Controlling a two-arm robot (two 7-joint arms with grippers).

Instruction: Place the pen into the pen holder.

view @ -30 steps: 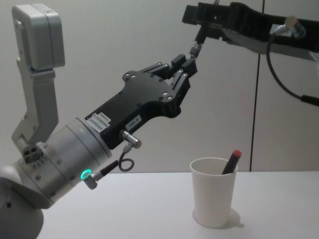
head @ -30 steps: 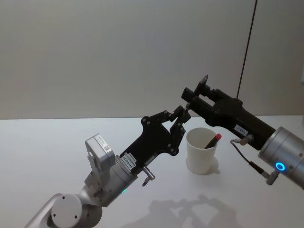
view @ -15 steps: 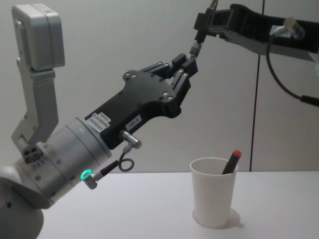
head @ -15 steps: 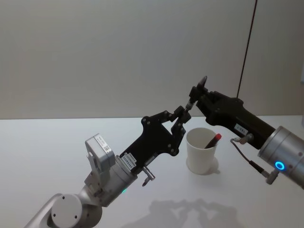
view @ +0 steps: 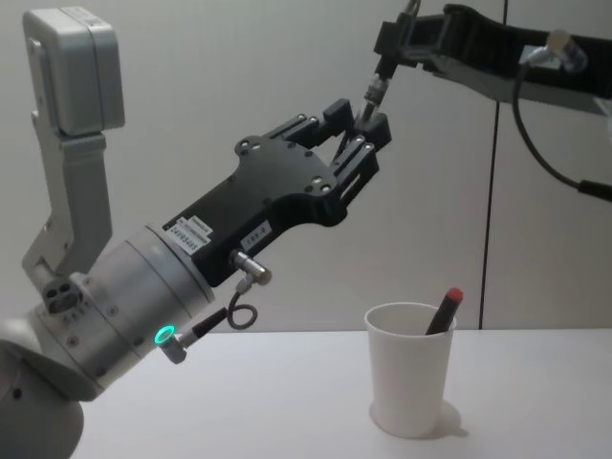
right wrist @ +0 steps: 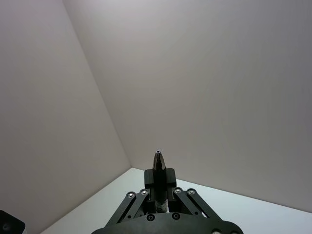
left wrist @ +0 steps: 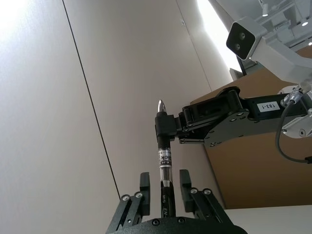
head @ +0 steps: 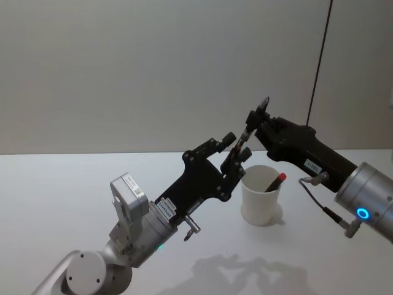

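Observation:
A slim dark pen (head: 244,138) with a metal tip hangs in the air above and left of the pen holder (head: 261,195), a white paper cup on the table. My right gripper (head: 253,123) is shut on the pen's upper end, its tip poking out past the fingers (right wrist: 159,163). My left gripper (head: 237,145) is open, its fingers spread on either side of the pen's lower part (left wrist: 164,165). From the chest, the pen (view: 375,88) runs from the right gripper (view: 390,43) down between the left gripper's (view: 359,117) fingers, high above the cup (view: 409,373).
A second pen with a red cap (head: 275,181) leans inside the cup, its cap above the rim (view: 444,309). The white table (head: 61,184) stretches to the left and front, with a plain wall behind.
My right gripper closed onto the pen's upper end. My left gripper's fingers then spread apart and let go of the pen. Both arms otherwise stayed in place.

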